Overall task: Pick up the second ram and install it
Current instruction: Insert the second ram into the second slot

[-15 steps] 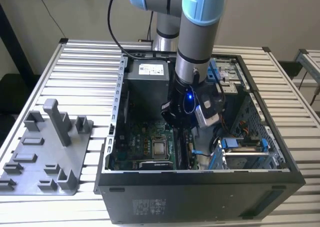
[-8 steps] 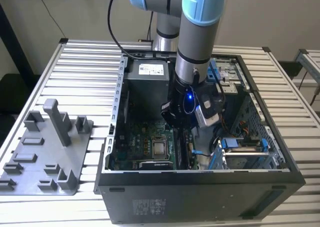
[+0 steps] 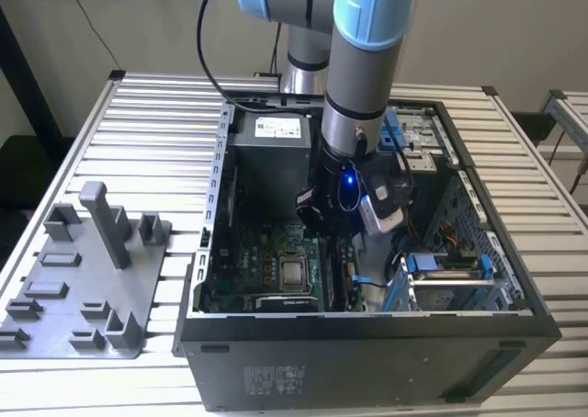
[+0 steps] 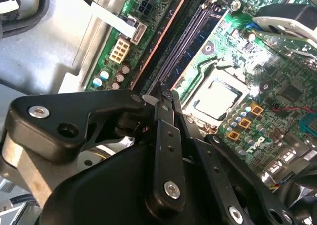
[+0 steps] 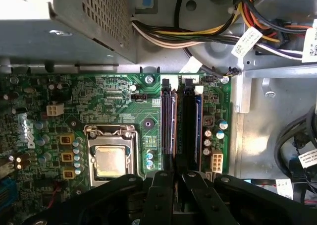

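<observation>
My gripper [image 3: 333, 238] reaches down into the open computer case [image 3: 367, 353], over the memory slots beside the processor socket [image 5: 110, 161]. In the first wrist view the two black fingers [image 5: 163, 185] stand close together at the near end of the slots. A long, thin dark stick with a brownish edge, the second ram [image 5: 172, 131], runs out from between them along the slot line, on edge. A second dark blue stick [image 5: 197, 126] sits in the neighbouring slot. In the second wrist view the gripper [image 4: 161, 97] tips meet at the end of the same slots. How deep the ram sits is hidden.
The grey power-supply box [image 3: 271, 146] stands at the case's far end, with cable bundles [image 5: 198, 36] beside it. A blue-and-metal drive cage [image 3: 446, 265] fills the exterior view's right side. Outside the case, on the exterior view's left, lies a grey fixture tray [image 3: 83, 279].
</observation>
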`<state>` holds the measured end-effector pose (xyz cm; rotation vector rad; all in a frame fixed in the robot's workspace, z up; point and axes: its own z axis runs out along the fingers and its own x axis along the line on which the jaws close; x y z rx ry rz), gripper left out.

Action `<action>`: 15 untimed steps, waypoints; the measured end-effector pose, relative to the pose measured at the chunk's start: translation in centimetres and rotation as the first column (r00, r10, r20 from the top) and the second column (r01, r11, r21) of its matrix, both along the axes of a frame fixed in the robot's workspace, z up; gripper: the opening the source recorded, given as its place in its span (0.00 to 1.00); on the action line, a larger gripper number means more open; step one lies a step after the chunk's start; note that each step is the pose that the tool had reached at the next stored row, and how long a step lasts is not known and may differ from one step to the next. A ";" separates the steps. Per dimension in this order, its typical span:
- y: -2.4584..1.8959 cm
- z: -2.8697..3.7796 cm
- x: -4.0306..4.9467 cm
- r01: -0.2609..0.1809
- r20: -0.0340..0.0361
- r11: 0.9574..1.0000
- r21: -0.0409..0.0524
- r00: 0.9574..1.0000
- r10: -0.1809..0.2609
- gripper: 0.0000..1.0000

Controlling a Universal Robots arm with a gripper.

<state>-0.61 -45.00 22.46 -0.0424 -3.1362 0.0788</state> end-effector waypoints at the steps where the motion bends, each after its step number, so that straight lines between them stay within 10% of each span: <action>1: -0.01 -0.05 0.00 -0.003 0.000 1.000 0.000 1.000 0.003 0.13; 15: 0.00 0.62 0.02 -0.006 -0.001 1.000 -0.021 1.000 0.006 0.13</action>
